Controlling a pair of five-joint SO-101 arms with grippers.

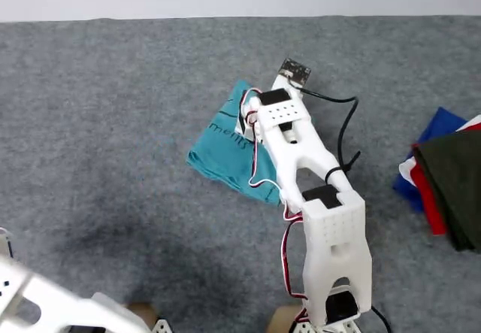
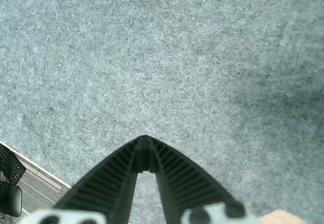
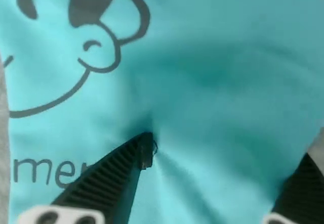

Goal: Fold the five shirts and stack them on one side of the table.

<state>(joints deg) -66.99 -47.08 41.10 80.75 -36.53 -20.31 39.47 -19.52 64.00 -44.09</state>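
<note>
The right tool stands wide open over the teal shirt. One fingertip presses a dimple into the cloth beside its printed cartoon face, and the other is well apart at the right edge of the right wrist view. In the high view the right arm stretches from the bottom of the frame to the middle, where the shirt lies as a compact, partly folded shape on the grey felt desk. At the right edge of that frame sits a stack of folded shirts, with blue, white, red and dark layers showing. The left tool, its fingers closed together and holding nothing, hangs over bare felt, with the left arm tucked in the lower left corner. By the look of it, the teal shirt is the last to be finished. The next move likely calls for the open fingers to close on a firm pinch of fabric, either to complete the fold or to carry the shirt right to the stack without undoing it.
</note>
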